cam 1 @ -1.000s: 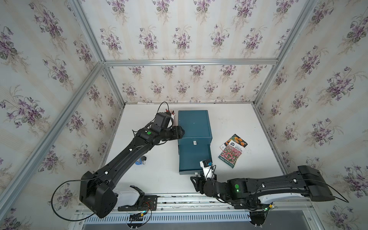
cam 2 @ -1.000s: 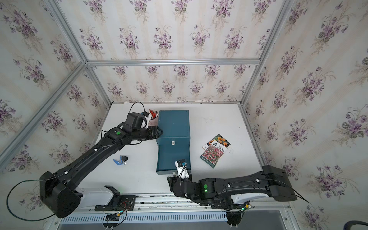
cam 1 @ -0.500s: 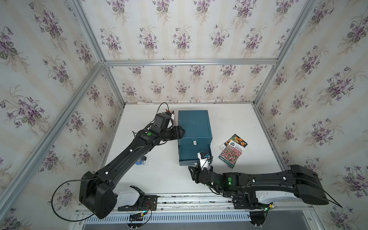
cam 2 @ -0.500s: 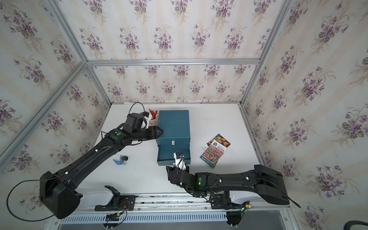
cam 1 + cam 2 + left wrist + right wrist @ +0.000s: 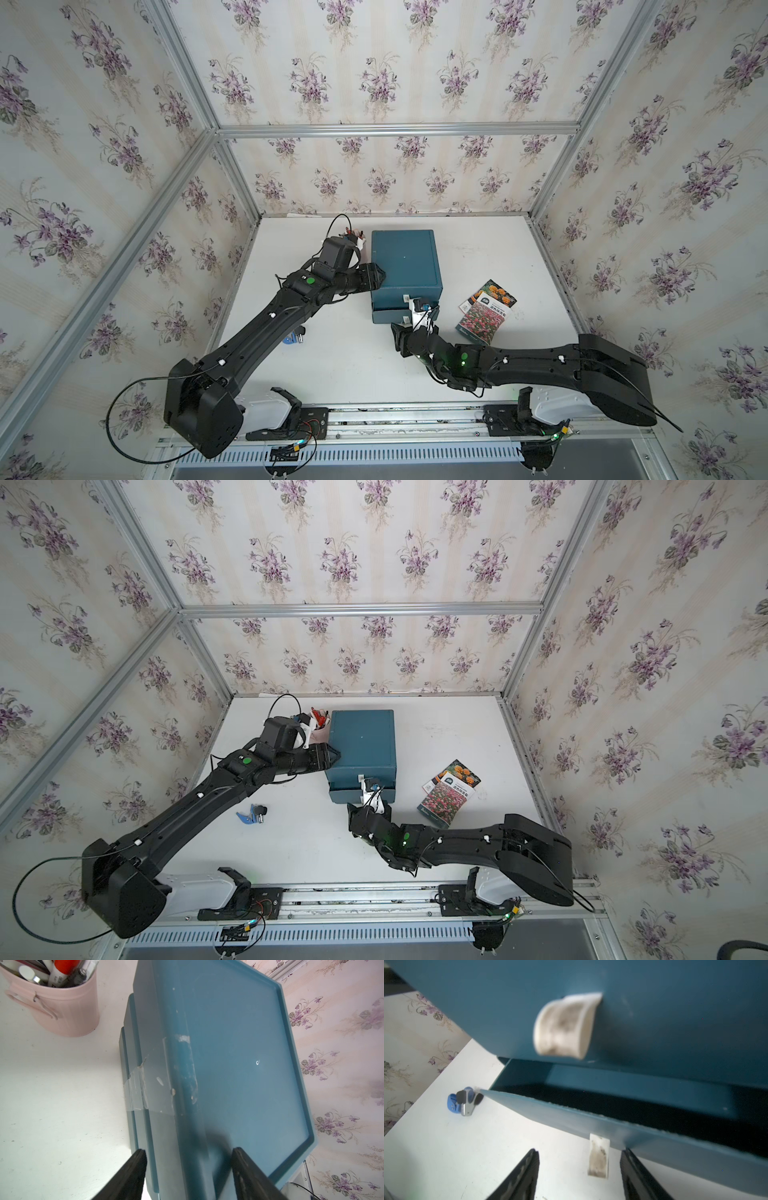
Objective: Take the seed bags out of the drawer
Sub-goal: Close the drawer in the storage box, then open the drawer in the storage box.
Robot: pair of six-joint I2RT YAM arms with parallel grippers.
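Dark drawer (image 5: 591, 1124) — contents hidden (blurred).

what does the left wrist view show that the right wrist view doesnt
Only the left wrist view: a pink cup of markers, clear tape across the side of the teal cabinet, and the left gripper open at its edge.
Only the right wrist view: the middle drawer pulled partly out, dark inside, white pull tabs, a blue tool on the table, and the right gripper open near the lower tab.
Both: the cabinet, table and floral wallpaper.
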